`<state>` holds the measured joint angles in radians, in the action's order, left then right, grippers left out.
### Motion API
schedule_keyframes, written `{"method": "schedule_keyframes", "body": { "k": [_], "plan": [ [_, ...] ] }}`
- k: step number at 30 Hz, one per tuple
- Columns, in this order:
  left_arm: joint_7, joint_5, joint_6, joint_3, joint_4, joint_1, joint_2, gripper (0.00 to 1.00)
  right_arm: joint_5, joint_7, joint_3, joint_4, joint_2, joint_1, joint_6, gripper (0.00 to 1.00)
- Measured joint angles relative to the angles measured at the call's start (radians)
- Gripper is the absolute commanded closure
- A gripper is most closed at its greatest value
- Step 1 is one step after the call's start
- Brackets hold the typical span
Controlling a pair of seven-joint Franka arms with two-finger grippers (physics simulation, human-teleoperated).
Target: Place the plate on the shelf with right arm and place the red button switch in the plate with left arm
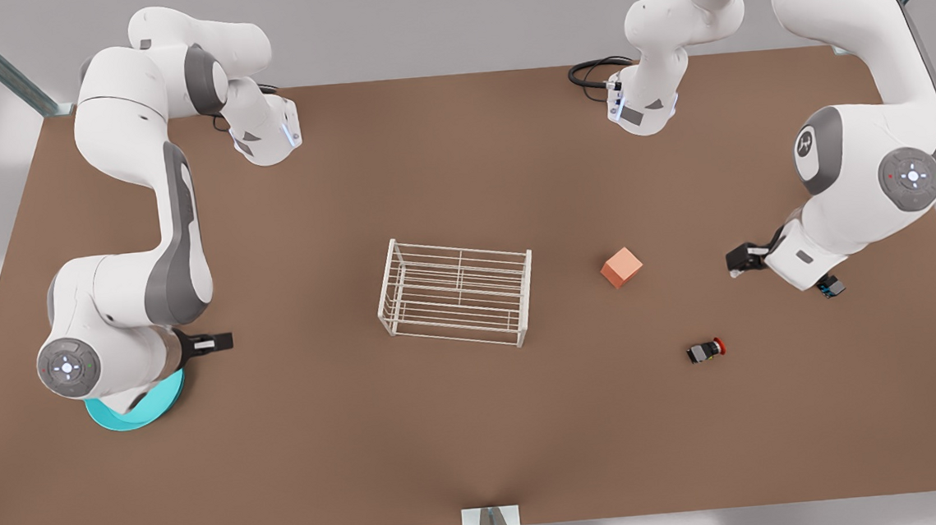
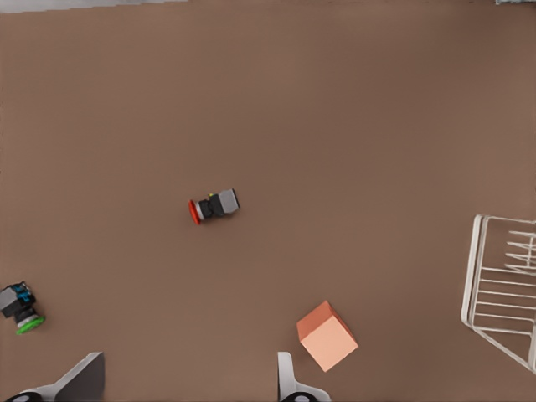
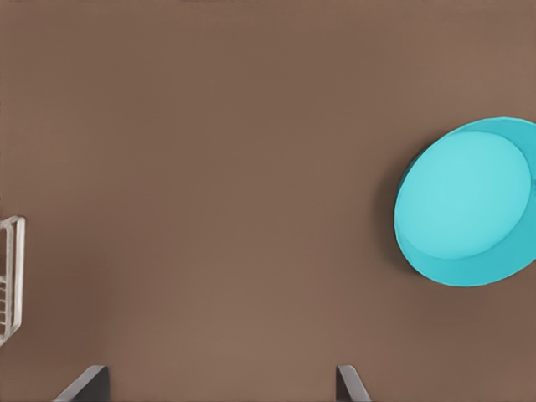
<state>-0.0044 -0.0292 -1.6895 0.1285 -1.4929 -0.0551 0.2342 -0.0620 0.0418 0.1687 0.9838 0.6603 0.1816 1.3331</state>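
The turquoise plate (image 1: 139, 410) lies on the table at the front view's left, partly hidden under the right arm; the right wrist view shows most of the plate (image 3: 465, 201). My right gripper (image 1: 214, 342) hovers beside it, open and empty. The white wire shelf (image 1: 455, 292) stands mid-table. On the front view's right, the red button switch (image 1: 706, 350) lies on its side. The left wrist view has the switch (image 2: 213, 206) out ahead of my left gripper (image 2: 186, 389). That left gripper (image 1: 744, 260) is open, above the table and apart from the switch.
An orange cube (image 1: 622, 267) sits between the shelf and the left gripper. A green-capped blue switch (image 1: 831, 287) lies under the left arm's wrist. Metal posts stand at the table's corners and a bracket (image 1: 491, 518) at its near edge.
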Motion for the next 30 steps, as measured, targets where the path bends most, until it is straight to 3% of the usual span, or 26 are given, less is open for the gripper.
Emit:
{"method": "schedule_keyframes", "body": {
  "k": [5, 11, 17, 26, 27, 28, 29, 30],
  "plan": [
    [0.032, -0.005, -0.051, 0.003, 0.000, 0.011, 0.006, 0.00, 0.000, 0.015, -0.001, 0.003, 0.022, -0.045, 0.028, 0.00],
    [0.284, 0.033, -0.110, 0.010, -0.001, 0.021, 0.058, 0.00, -0.099, 0.126, -0.005, 0.031, 0.204, -0.390, 0.192, 0.00],
    [0.527, 0.030, -0.190, 0.011, 0.000, 0.119, 0.210, 0.00, -0.128, 0.330, -0.007, 0.078, 0.269, -0.557, 0.358, 0.00],
    [0.807, -0.022, -0.367, 0.006, 0.007, 0.061, 0.346, 0.00, -0.199, 0.641, -0.009, 0.100, 0.370, -0.610, 0.551, 0.00],
    [0.833, -0.024, -0.381, 0.006, 0.011, 0.058, 0.356, 0.00, -0.204, 0.667, -0.009, 0.100, 0.382, -0.611, 0.563, 0.05],
    [0.856, -0.026, -0.393, 0.006, 0.013, 0.055, 0.365, 0.00, -0.208, 0.692, -0.009, 0.100, 0.388, -0.610, 0.572, 0.16],
    [0.880, -0.028, -0.403, 0.006, 0.015, 0.052, 0.377, 0.00, -0.211, 0.715, -0.009, 0.100, 0.391, -0.609, 0.580, 0.38],
    [0.902, -0.029, -0.415, 0.006, 0.016, 0.049, 0.389, 0.00, -0.214, 0.737, -0.009, 0.100, 0.392, -0.609, 0.587, 0.46]
  ]
}}
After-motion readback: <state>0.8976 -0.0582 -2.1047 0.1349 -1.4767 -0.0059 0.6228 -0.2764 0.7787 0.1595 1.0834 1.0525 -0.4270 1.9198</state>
